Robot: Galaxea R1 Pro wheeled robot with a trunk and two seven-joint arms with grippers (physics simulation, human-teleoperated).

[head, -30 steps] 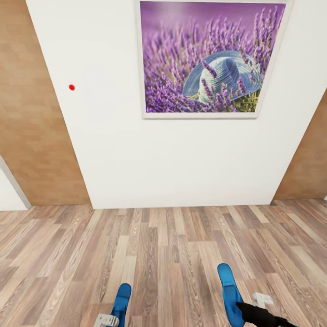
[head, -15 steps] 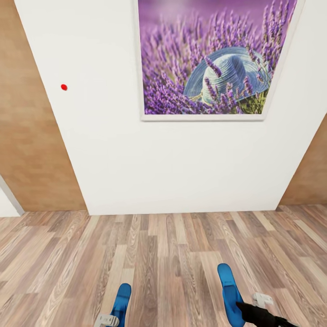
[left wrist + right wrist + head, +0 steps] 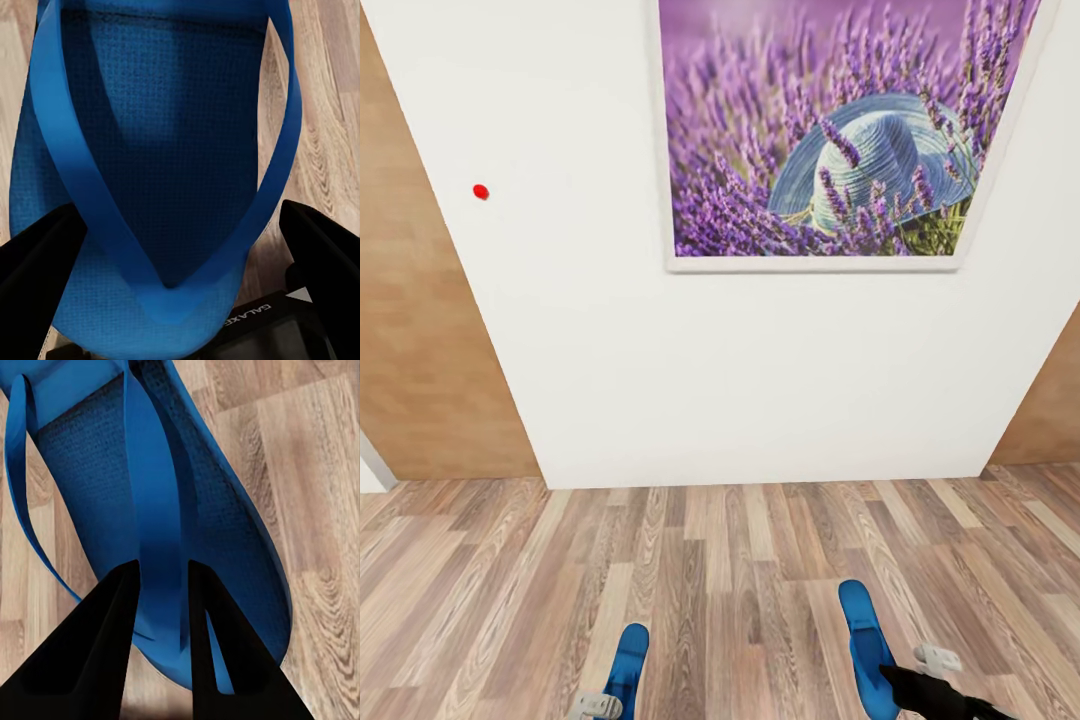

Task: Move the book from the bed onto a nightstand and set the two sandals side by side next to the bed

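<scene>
White wall [image 3: 760,370] straight ahead, a framed lavender-and-hat picture [image 3: 830,130] hung on it. Small red dot [image 3: 481,191] on the wall, off to the picture's left side. Brown wood panels [image 3: 420,330] flank the wall; wood-plank floor [image 3: 740,570] below it.

Two blue sandals over the floor on the near side of the wall, well apart. Left sandal [image 3: 161,172] sits between the left pincer [image 3: 180,247] fingers [image 3: 37,262], which stand wide at either edge of the sole near its toe end; contact cannot be made out. Right sandal [image 3: 150,495] held by its strap: right pincer [image 3: 159,585] fingers [image 3: 97,652] closed on the strap from both sides, sole hanging clear above the planks.
</scene>
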